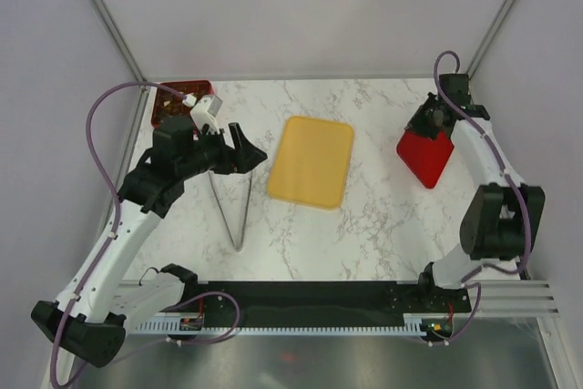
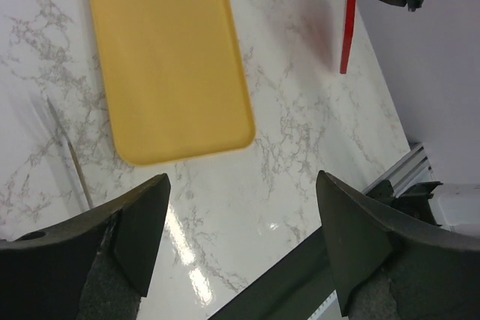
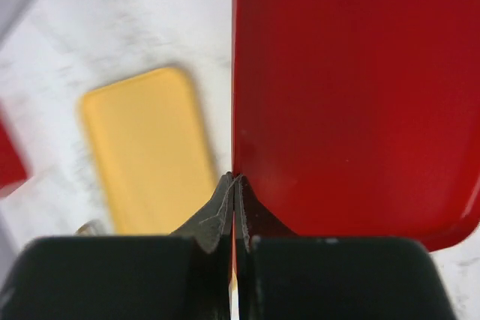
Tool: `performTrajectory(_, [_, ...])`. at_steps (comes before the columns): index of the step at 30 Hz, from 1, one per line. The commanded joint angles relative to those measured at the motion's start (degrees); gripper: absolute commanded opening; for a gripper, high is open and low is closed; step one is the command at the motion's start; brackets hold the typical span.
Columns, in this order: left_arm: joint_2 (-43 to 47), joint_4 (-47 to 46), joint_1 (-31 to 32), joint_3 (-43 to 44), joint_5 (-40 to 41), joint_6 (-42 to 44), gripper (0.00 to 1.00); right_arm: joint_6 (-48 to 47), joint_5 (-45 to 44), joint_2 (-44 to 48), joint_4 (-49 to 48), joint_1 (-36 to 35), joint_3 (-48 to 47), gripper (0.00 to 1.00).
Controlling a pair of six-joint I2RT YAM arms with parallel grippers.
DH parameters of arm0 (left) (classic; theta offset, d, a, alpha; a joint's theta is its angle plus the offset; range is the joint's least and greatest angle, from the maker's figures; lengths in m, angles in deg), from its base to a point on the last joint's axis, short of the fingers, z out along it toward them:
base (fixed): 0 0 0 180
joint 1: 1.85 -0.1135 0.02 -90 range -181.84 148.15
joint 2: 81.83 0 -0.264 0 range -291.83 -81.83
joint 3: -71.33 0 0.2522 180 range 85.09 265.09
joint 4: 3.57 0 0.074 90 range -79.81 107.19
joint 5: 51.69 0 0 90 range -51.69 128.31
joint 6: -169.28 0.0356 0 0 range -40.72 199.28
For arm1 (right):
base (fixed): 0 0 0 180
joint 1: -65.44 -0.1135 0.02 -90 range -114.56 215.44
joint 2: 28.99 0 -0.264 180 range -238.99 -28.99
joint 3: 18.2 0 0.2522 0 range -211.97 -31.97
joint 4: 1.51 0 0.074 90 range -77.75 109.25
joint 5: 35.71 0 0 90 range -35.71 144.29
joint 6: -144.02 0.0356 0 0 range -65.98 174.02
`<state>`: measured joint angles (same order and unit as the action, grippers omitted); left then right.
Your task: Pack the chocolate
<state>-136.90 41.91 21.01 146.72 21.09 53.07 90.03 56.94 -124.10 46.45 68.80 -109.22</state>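
lid (image 3: 352,95) edge in right jaws (tray (image 3: 146,155) apart)

White marble-pattern table (image 1: 383,216), grey veins, glossy (glare streak on near part in left wrist view). Yellow tray (image 1: 311,161) lay flat near middle, slightly skewed. Thin metal tongs (image 1: 239,245) lay flat just left of tray, not touching it, V open toward far side. Red box (image 1: 168,105) sat at far left corner. Red flat panel (image 1: 425,157) near right edge, tilted; contact with table unclear.
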Motion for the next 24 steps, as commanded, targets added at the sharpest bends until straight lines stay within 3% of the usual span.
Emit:
performTrajectory(1, [-2.5, -5.1, -1.2, 6.9, -7.5, 2.1, 0.86, -0.3, 18.1, 11.9, -2.1, -1.2, 0.1, 0.0])
performTrajectory(4, [-6.3, -11.1, -4.6, 9.0, -19.8, -1.0, 0.86, 6.1, 30.2, 18.8, -10.7, -2.6, 2.4, 0.0])
performTrajectory(5, [-7.2, -16.7, -6.9, 9.2, -27.0, -2.6, 0.86, 8.2, 37.9, 20.4, -18.4, -3.1, 4.0, 0.0])
performTrajectory(7, [-10.7, -23.2, -9.1, 9.0, -34.3, -10.3, 0.84, 17.5, 43.1, 25.3, -27.1, -5.5, 6.1, 0.0])
performTrajectory(8, [-11.9, -31.0, -10.4, 8.5, -38.9, -13.4, 0.84, 20.8, 46.8, 28.5, -36.3, -6.4, 7.7, 0.0])
performTrajectory(11, [-15.6, -46.4, -10.6, 7.8, -44.5, -23.9, 0.84, 29.1, 49.7, 32.1, -48.1, -8.3, 8.1, 0.0])
performTrajectory(14, [-19.7, -58.0, -10.4, 7.9, -47.0, -33.6, 0.84, 38.1, 51.7, 34.8, -60.0, -10.6, 7.8, 0.0])
performTrajectory(18, [-25.7, -80.4, -8.9, 9.4, -48.2, -47.2, 0.85, 51.0, 52.7, 34.8, -74.4, -12.5, 6.8, 0.0])
performTrajectory(20, [-28.4, -84.4, -7.2, 11.7, -48.3, -49.5, 0.86, 57.2, 52.2, 34.2, -85.3, -13.4, 6.9, 0.0])
performTrajectory(24, [-35.2, -93.1, -4.7, 16.6, -47.7, -55.9, 0.86, 68.9, 50.3, 32.1, -95.8, -14.4, 6.5, 0.0])
